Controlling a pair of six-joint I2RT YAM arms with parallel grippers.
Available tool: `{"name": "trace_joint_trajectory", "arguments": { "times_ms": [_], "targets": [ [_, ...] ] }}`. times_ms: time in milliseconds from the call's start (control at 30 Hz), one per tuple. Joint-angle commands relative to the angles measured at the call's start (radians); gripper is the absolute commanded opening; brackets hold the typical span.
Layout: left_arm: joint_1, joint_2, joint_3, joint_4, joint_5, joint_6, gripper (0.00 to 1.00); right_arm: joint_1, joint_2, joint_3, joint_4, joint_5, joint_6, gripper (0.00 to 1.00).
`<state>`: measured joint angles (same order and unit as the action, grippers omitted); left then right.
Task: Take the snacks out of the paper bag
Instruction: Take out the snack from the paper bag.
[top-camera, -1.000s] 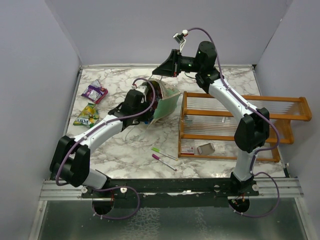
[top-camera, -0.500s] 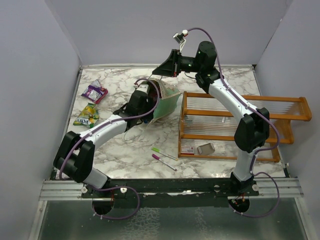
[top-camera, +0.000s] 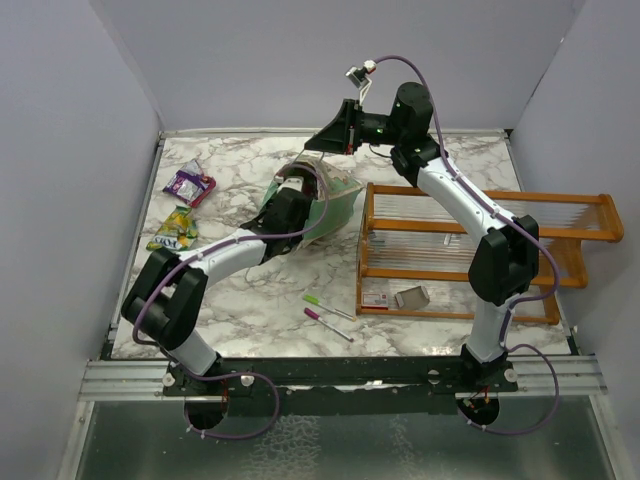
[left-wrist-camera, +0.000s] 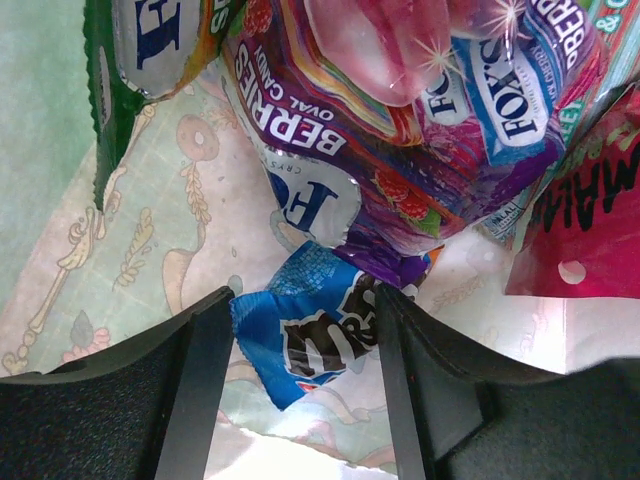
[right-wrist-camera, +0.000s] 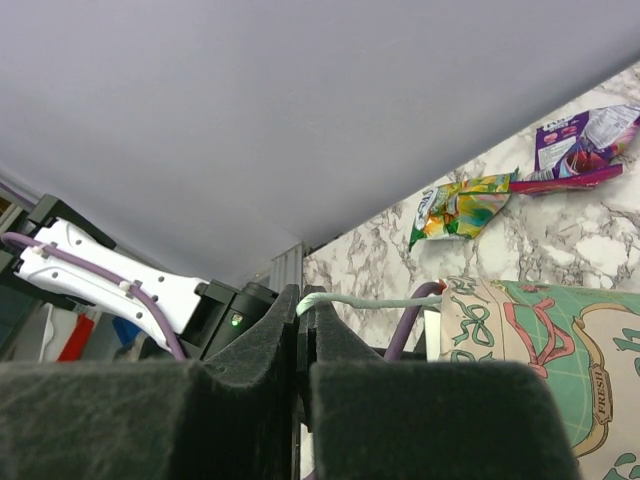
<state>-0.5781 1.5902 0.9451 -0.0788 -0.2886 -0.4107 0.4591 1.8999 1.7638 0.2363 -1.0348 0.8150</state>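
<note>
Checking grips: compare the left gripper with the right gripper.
The left gripper stands open; the right gripper is shut. The left is inside the mint-green patterned paper bag, straddling a small blue shiny snack packet; the right pinches the bag's thin pale string handle. Both are black two-finger grippers.

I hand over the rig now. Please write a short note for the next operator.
Left gripper: open, inside the paper bag, jaws either side of a blue packet.
Right gripper: shut on the bag's string handle.
Done: a purple packet and a yellow-green packet lie on the table, outside the bag.
Left to do: blue packet, Fox's berries packet and pink packet are in the bag.
</note>
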Motion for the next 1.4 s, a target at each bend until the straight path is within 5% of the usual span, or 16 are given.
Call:
{"name": "trace_joint_trajectory", "arguments": {
  "times_ms": [0, 367, 600, 1367],
  "targets": [
    [-0.003, 0.028, -0.019, 0.035, -0.006, -0.009, 0.57, 0.000, -0.043, 0.026, 0.031, 0.009, 0.005, 0.01],
    [-0.003, -0.037, -0.003, -0.017, 0.007, -0.014, 0.17, 0.000, -0.050, 0.021, 0.024, 0.010, -0.005, 0.01],
    [-0.003, -0.144, 0.009, -0.077, 0.017, -0.023, 0.06, 0.000, -0.051, 0.019, 0.023, 0.012, -0.005, 0.01],
    [-0.003, -0.750, 0.059, -0.348, 0.021, 0.081, 0.00, 0.000, -0.042, 0.015, 0.009, 0.019, -0.017, 0.01]
  ]
}}
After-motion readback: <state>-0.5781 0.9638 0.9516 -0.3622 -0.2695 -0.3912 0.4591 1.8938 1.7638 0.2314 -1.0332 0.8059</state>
